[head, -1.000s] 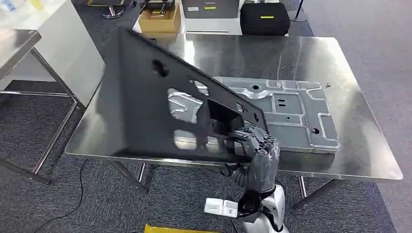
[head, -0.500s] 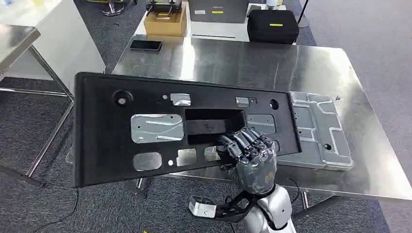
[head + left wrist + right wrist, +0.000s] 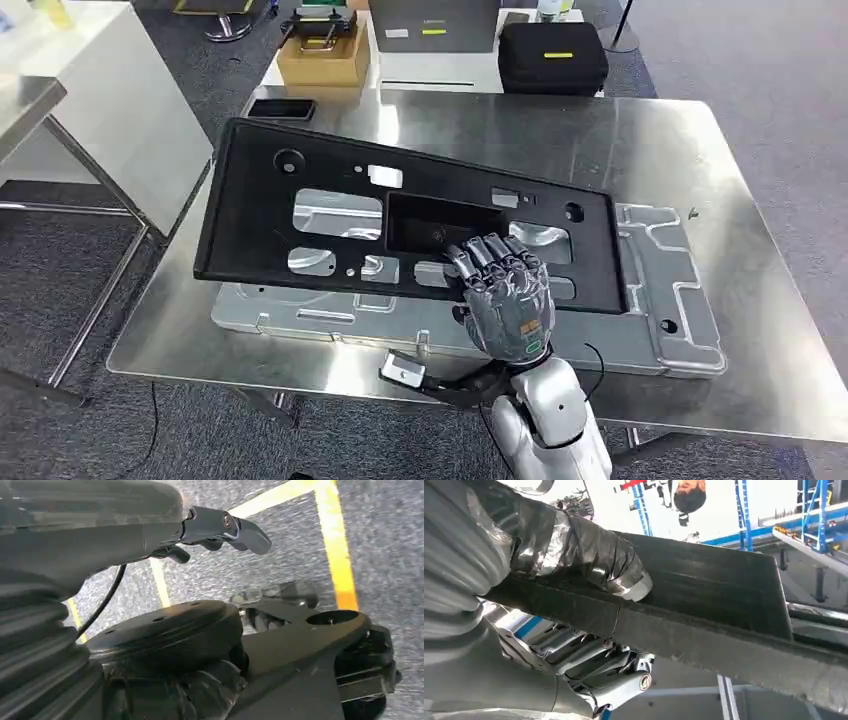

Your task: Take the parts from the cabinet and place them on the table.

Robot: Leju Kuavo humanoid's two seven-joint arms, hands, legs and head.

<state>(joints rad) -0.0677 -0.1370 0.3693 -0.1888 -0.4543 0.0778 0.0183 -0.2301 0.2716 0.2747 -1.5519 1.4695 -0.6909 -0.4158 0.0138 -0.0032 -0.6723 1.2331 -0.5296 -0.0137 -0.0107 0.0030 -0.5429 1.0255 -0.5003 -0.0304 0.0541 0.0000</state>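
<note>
My right robot hand point(image 3: 508, 300) is gripping the black panel point(image 3: 330, 180) at its near edge, holding it over the grey metal part point(image 3: 670, 290) lying on the steel worktop point(image 3: 640, 130) toward its near edge. My left robot hand point(image 3: 220, 527) is hanging above carpet, holding nothing, fingers loosely spread. "Lenovo" is legible on the dark grey case behind the worktop.

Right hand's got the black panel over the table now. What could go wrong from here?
1. The right hand grips the black panel at one near-edge spot, so the long far side could swing or sag.
2. It overlaps the silver stamped part; setting it down there may scrape it or leave it rocking.
3. The panel's far corner sits near the black phone and could nudge it.
</note>
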